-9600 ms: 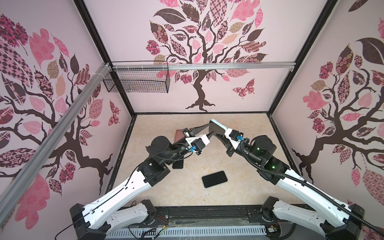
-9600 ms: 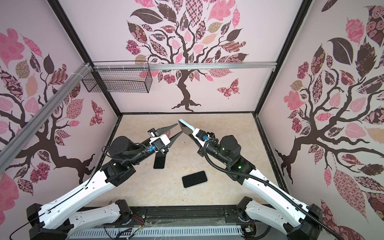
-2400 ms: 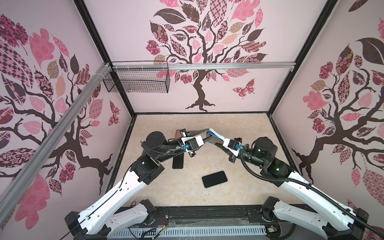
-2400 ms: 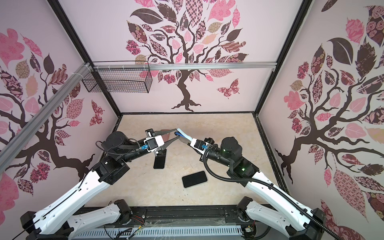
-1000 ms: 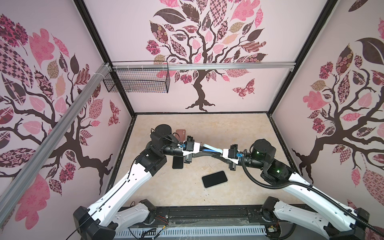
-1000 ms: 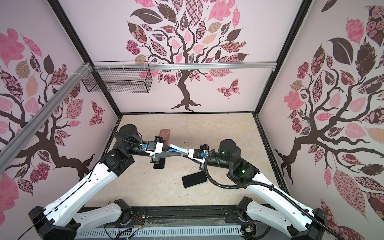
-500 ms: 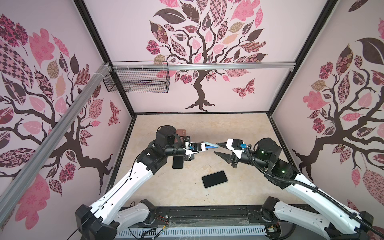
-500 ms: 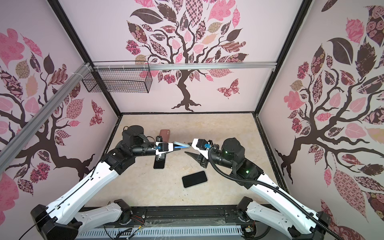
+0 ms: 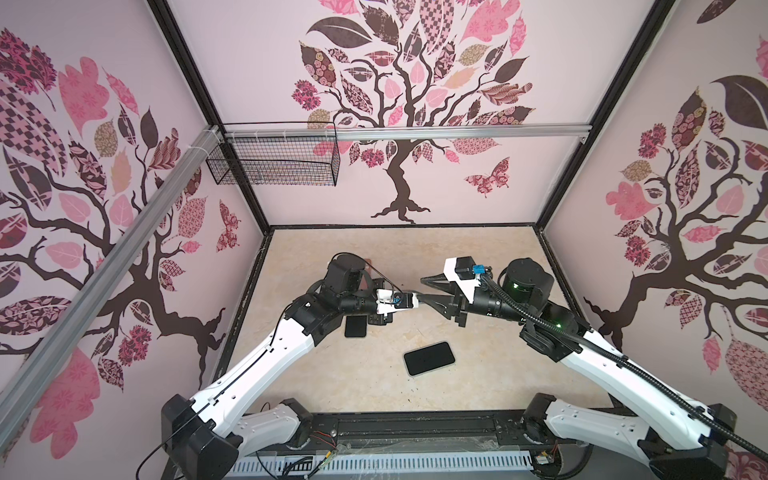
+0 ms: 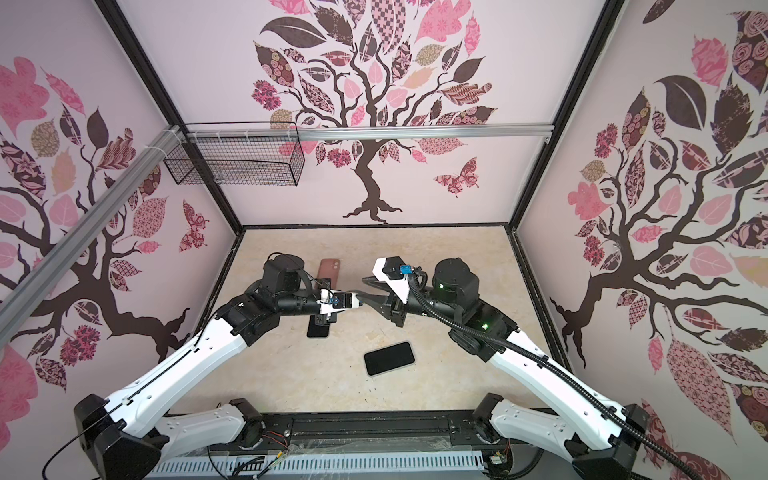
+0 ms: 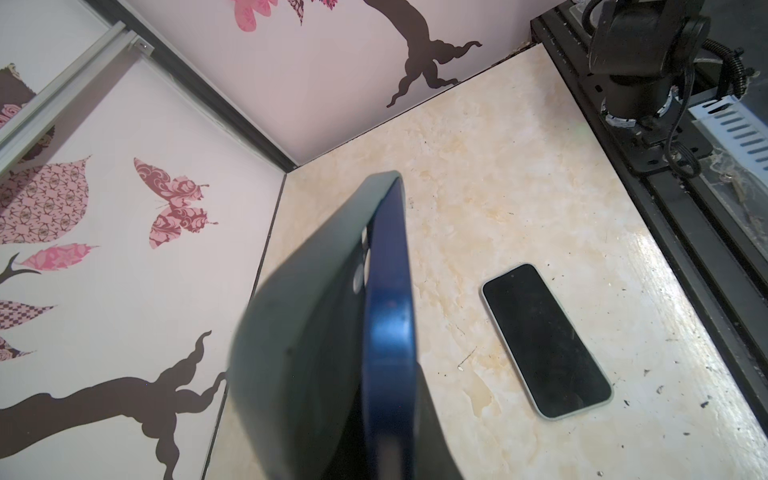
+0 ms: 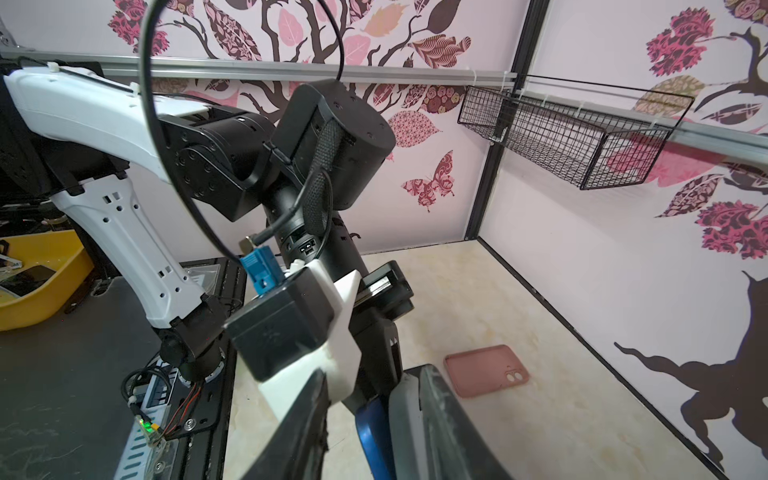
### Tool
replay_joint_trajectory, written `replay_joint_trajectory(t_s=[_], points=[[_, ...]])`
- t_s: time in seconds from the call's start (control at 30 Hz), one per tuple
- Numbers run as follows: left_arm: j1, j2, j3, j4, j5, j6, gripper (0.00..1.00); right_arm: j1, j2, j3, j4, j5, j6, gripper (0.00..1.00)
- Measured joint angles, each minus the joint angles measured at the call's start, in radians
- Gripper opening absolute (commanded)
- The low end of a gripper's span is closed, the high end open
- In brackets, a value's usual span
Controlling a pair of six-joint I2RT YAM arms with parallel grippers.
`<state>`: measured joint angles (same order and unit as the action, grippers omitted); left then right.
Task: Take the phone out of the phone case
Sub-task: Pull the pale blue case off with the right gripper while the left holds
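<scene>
Phone case (image 11: 299, 353) blurred, cut off

The right gripper (image 9: 420, 287) parted its jaws, releasing the blue phone (image 11: 388, 332); the left arm (image 9: 270, 353) sank lower

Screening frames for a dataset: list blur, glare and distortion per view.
Left wrist view: the phone case and blue phone are blurred, the black phone is sharp, glare whitens the tabletop beside it. Right wrist view: the blue phone is soft, the pink case crisp. Both top views: evenly lit, side walls splayed by the wide lens.
</scene>
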<state>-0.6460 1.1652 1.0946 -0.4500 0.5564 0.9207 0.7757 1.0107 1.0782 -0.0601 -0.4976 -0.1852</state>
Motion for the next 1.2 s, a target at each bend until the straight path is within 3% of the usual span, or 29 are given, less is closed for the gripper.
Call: replay_joint_trajectory(t_s=[0.23, 0.5, 1.2], points=[[0.002, 0.002, 0.000, -0.008, -0.003, -0.005, 0.00, 0.001, 0.007, 0.002, -0.010, 0.013, 0.008, 0.41], [-0.008, -0.011, 0.000, 0.045, 0.022, -0.015, 0.00, 0.001, -0.052, -0.073, 0.027, 0.128, 0.055, 0.41], [-0.008, -0.011, 0.000, 0.053, 0.039, -0.015, 0.00, 0.002, 0.026, -0.011, -0.048, 0.159, 0.043, 0.38]])
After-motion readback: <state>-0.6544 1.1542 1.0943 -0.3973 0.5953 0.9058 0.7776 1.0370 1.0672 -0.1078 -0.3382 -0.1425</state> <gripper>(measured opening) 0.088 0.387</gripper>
